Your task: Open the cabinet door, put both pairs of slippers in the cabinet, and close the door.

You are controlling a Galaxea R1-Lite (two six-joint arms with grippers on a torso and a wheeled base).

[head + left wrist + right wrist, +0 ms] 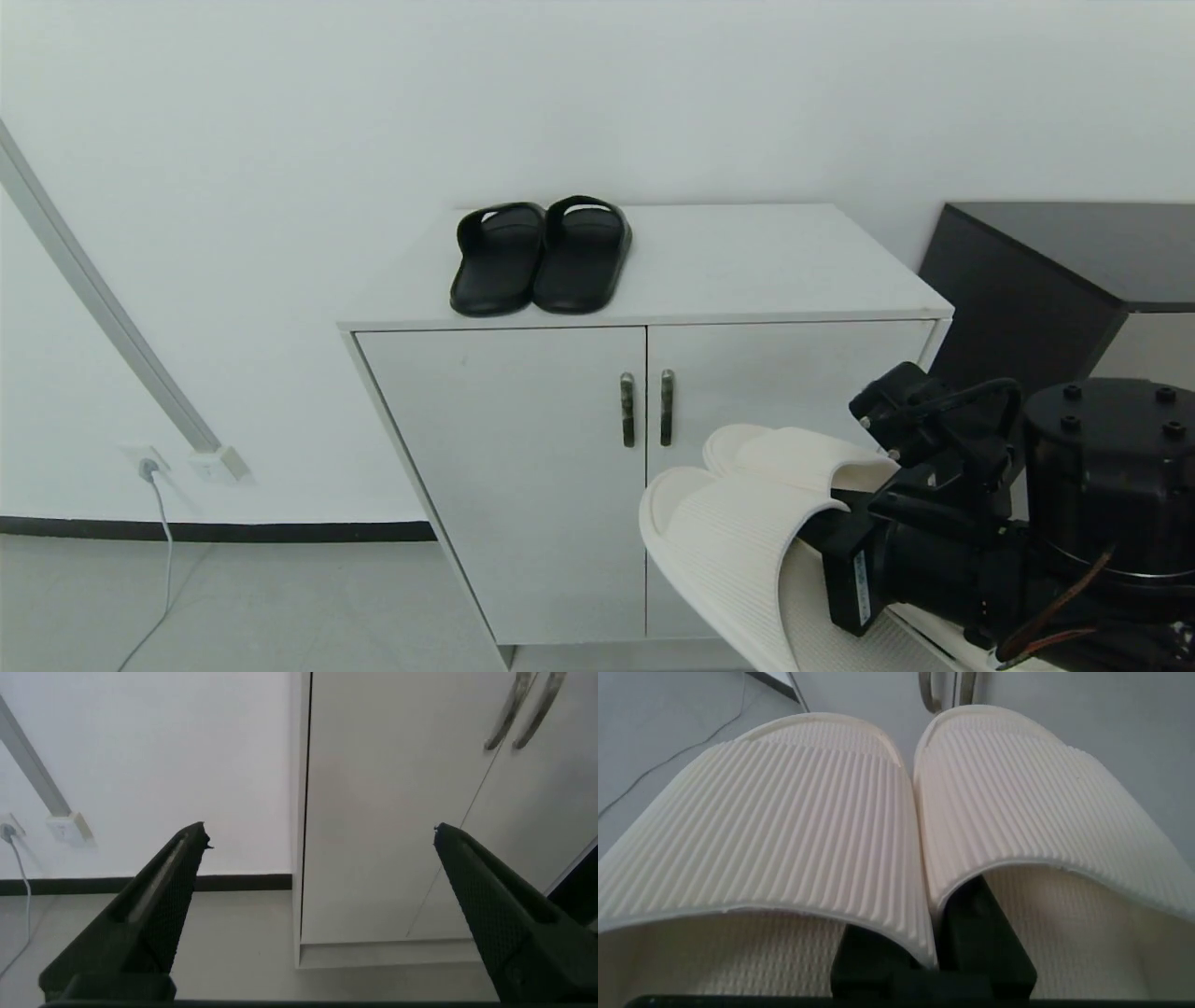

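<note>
At the cabinet point(504, 467) front both doors are shut, so door opening is the step in hand. Right gripper point(845, 511) is clenched on the white slippers point(747, 532), which lie side by side with toes toward the doors, low before the right door. Left gripper point(320, 833) is released with jaws wide, facing the left door's lower outer edge; the handles point(627, 409) sit higher and off to its side.

Judgement: the left arm should take the door. It should rise to handle height, close on one bar only, and pull along the hinge arc. The held pair likely blocks the right door's swing, so back it off first.

Black slippers point(541, 257) rest on the cabinet top, left of centre, touching each other. Around: wall socket point(147, 464) with cable, slanted conduit point(93, 289), dark table point(1055, 271) just beside the cabinet's right side.
</note>
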